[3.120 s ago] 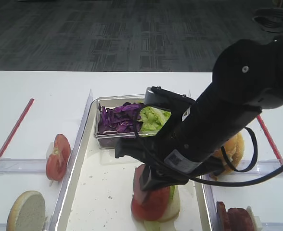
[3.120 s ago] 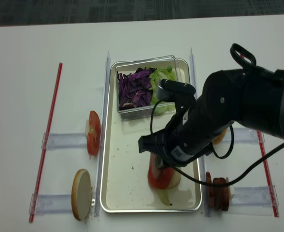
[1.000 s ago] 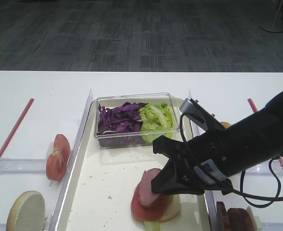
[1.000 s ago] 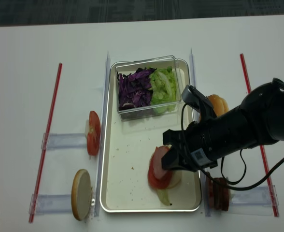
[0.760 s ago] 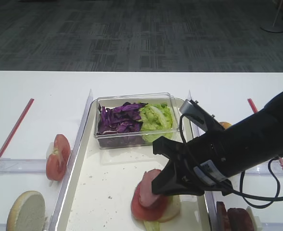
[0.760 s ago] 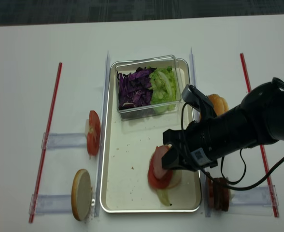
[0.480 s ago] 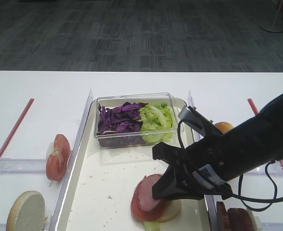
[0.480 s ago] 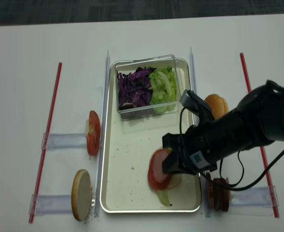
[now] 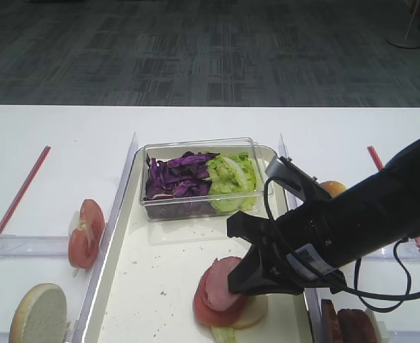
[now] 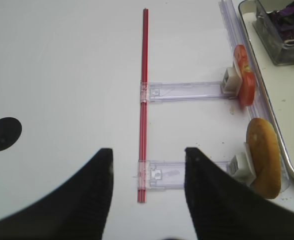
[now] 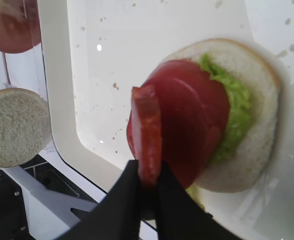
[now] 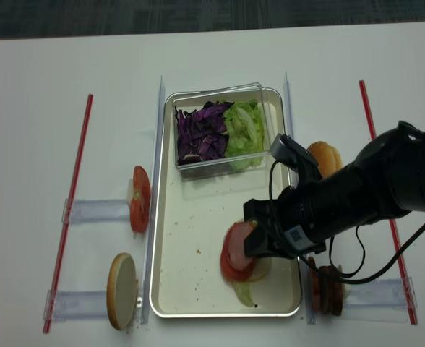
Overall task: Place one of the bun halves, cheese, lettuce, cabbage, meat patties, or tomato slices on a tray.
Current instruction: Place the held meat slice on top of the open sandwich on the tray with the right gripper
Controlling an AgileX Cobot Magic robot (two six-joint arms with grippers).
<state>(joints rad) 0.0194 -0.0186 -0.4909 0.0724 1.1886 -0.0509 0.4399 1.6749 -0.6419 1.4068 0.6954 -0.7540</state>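
Our right gripper (image 11: 146, 186) jaws pinch a round pink meat patty (image 11: 147, 132) edge-on above the red tomato slice (image 11: 194, 117); our left gripper (image 10: 147, 165) jaws stand open.

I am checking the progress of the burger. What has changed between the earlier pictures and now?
The right claw, shut on a meat patty, turned over the tray and lowered the patty toward the tomato slice on the bun. The clear box and the side items stayed.
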